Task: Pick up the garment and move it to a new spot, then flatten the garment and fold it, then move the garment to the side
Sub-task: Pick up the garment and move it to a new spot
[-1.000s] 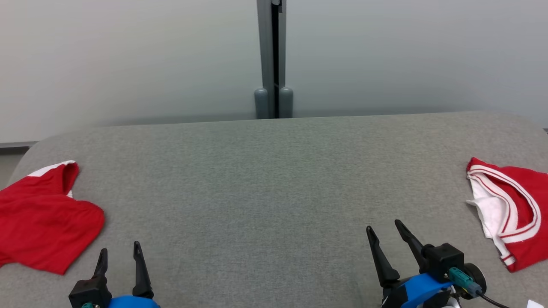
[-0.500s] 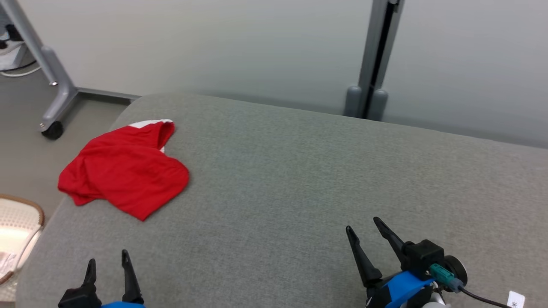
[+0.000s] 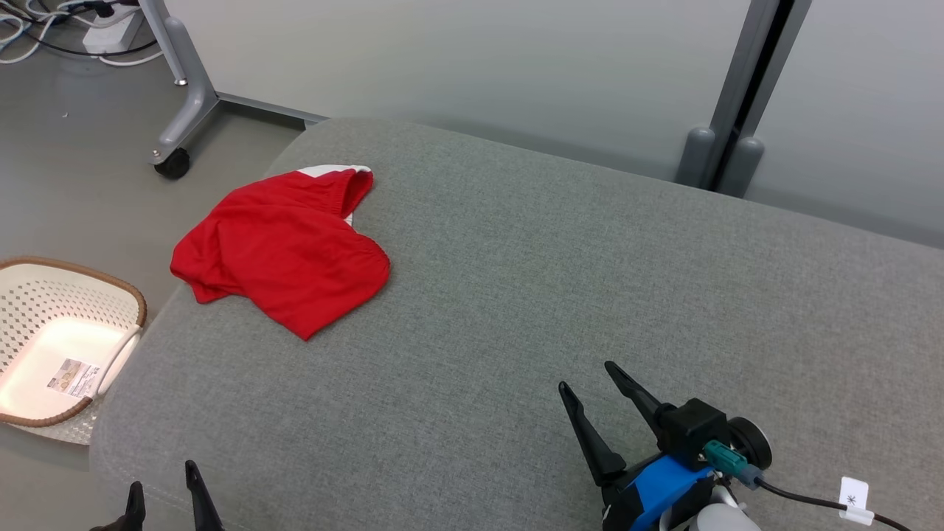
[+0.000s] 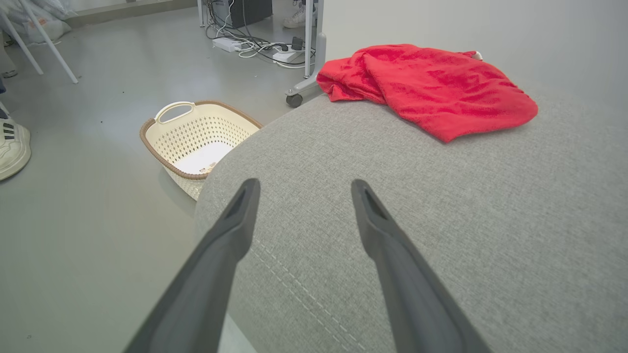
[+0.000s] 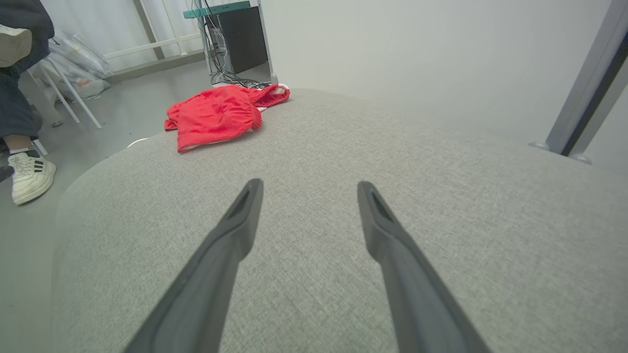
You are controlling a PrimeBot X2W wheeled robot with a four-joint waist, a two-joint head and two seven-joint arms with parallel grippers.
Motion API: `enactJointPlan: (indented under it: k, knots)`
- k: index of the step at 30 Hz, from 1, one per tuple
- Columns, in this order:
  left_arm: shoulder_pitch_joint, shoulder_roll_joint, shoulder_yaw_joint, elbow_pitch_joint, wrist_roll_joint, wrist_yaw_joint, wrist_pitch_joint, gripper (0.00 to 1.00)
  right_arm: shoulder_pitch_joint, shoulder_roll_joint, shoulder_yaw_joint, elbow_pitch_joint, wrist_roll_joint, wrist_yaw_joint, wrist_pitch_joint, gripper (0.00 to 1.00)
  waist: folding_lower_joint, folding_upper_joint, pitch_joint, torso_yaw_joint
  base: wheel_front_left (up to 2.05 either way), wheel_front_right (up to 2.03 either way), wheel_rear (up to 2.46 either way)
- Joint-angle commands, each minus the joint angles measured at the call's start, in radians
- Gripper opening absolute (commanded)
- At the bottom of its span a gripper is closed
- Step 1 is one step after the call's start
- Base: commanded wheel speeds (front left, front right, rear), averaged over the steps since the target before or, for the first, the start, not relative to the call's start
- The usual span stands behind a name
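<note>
Left gripper: two dark fingers spread wide apart, nothing between them, touching nothing. In the head view it shows at the lower left, at the near left corner of the grey fabric-covered padded surface. In the left wrist view the fingertips hang over that rounded corner.

Right gripper: fingers likewise spread wide, empty, over bare grey fabric at the near right. The right wrist view shows open fabric between the fingers.

Task item: the crumpled red garment with white trim lies on the far left corner of the padded surface, one edge at the surface's left rim. It is well apart from both grippers, nearer the left one. The fabric between each gripper and the garment is bare.

Surroundings:
- Cream perforated plastic basket with a brown rim on the floor just left of the surface, a paper label lying in its bottom.
- Grey metal leg on a black caster on the floor beyond the garment.
- Grey upright post against the pale wall at the far edge.
- A person's white shoe on the floor at far left.

Count: garment 1, basket 1, grippers 2, two fingers each.
</note>
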Motion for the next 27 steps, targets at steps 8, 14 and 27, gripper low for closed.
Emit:
enactJointPlan:
  k: [8,14,27]
  knots:
    - [-0.149,0.009,0.026,0.085,-0.034,-0.046,-0.005,1.00,-0.060,-0.003,0.007,-0.008,-0.048,0.000,-0.003,1.00,0.0000,0.0000,0.090,-0.052,0.00,0.00,0.00]
    - [-0.339,0.048,0.045,0.195,-0.041,-0.098,-0.005,1.00,-0.115,-0.004,0.012,-0.036,-0.097,0.000,-0.003,1.00,0.0000,0.0000,0.192,-0.110,0.00,0.00,0.00]
    - [-0.710,0.205,0.015,0.488,-0.045,-0.172,0.007,1.00,-0.193,-0.004,-0.021,-0.107,-0.157,0.000,-0.003,1.00,0.0000,0.0000,0.380,-0.224,0.00,0.00,0.00]
